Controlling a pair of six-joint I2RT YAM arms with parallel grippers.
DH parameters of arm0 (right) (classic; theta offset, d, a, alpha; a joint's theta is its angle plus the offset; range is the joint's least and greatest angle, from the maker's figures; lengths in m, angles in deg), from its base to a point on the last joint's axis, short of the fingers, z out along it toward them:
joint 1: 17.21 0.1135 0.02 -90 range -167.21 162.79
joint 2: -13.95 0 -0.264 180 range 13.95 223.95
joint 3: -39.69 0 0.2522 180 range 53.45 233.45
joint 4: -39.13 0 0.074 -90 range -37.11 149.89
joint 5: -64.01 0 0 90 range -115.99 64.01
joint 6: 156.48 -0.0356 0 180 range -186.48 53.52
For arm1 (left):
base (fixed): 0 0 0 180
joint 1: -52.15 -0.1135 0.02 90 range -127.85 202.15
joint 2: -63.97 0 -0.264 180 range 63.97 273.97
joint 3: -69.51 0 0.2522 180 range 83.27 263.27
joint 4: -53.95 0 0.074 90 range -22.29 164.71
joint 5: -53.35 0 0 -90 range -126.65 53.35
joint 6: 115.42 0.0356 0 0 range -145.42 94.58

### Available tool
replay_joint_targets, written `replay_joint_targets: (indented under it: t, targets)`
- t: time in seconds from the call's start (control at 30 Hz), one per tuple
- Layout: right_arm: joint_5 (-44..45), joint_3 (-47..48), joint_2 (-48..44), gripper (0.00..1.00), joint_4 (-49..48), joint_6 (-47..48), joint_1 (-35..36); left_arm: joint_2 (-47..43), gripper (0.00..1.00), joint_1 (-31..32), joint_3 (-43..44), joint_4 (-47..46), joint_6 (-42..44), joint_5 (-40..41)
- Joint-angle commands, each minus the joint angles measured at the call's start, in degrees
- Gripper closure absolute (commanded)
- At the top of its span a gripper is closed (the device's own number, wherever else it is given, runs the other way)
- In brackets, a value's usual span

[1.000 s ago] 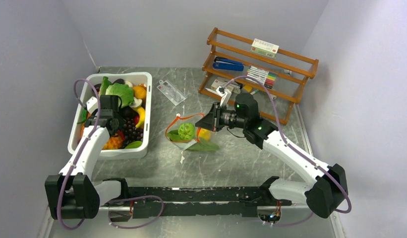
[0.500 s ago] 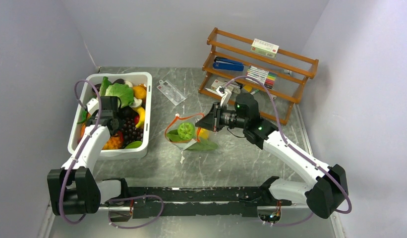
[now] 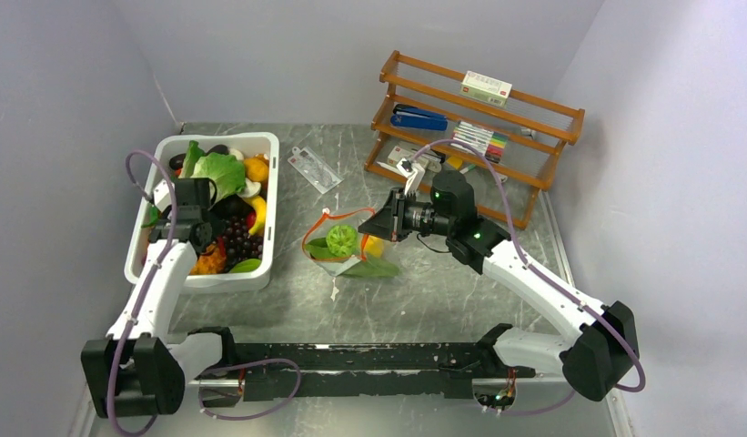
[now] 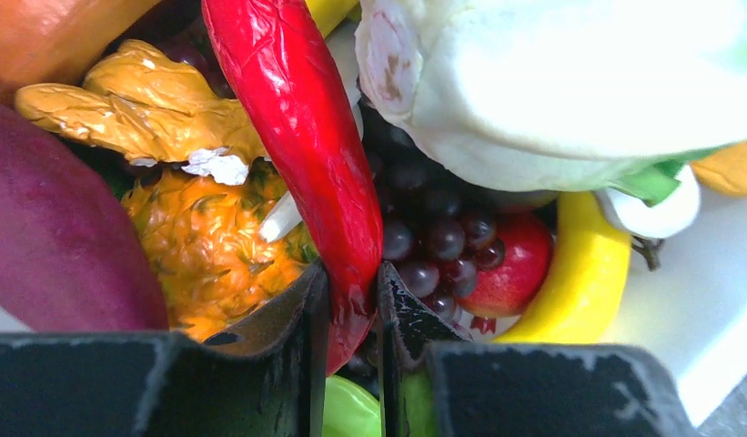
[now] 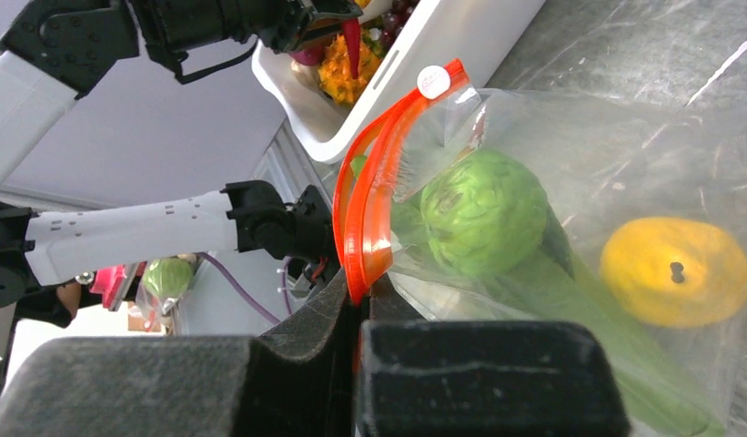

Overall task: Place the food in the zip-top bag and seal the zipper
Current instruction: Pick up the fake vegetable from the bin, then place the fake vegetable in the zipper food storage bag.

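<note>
The clear zip-top bag (image 3: 349, 258) lies at mid-table with its mouth held up. Inside are a light-green round fruit (image 5: 483, 211), a yellow-orange round fruit (image 5: 674, 270) and long green leaves (image 5: 579, 309). My right gripper (image 5: 362, 296) is shut on the red-orange zipper strip (image 5: 374, 182) at its right end; in the top view this gripper (image 3: 377, 228) is at the bag's right side. My left gripper (image 4: 353, 300) is shut on a red chili pepper (image 4: 301, 137) over the white bin (image 3: 265, 209); it also shows in the top view (image 3: 208, 244).
The bin holds several toy foods: purple grapes (image 4: 433, 241), an orange pineapple-like piece (image 4: 206, 246), a banana (image 4: 574, 273), lettuce (image 3: 222, 170). A small clear packet (image 3: 314, 168) lies behind the bag. A wooden rack (image 3: 479, 127) with stationery stands at the back right.
My left gripper has stayed in about the same place over the bin, still on the chili. The right arm and the bag have not moved.
</note>
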Motion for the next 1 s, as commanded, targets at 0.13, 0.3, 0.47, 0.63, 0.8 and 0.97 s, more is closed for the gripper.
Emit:
replay_joint_targets:
  t: [0.13, 0.3, 0.47, 0.63, 0.8, 0.97]
  targets:
    - [1.29, -0.74, 0.82, 1.0, -2.04, 2.14, -0.18, -6.5, 0.93, -0.57, 6.3, 7.67, 1.1, -5.81]
    - [1.1, -1.17, 1.75, 1.0, -2.21, 2.28, -0.2, -10.73, 0.93, -0.53, 7.12, 4.83, 5.31, -15.53]
    - [1.09, -0.75, 2.15, 1.0, -2.47, 1.89, -0.21, -12.77, 0.93, -0.57, 9.51, 4.42, 10.4, -24.16]
    - [1.09, -0.03, 2.84, 1.0, -2.44, 1.66, -0.19, -13.68, 0.93, -0.57, 10.17, 2.7, 12.79, -32.88]
    - [1.62, 0.54, 3.51, 1.0, -2.22, 1.83, -0.22, -13.14, 0.93, -0.51, 10.56, 1.33, 15.55, -44.8]
    - [1.08, 0.66, 4.28, 1.0, -3.67, 0.17, -0.22, -17.02, 0.93, -0.48, 7.28, -6.43, 17.64, -55.92]
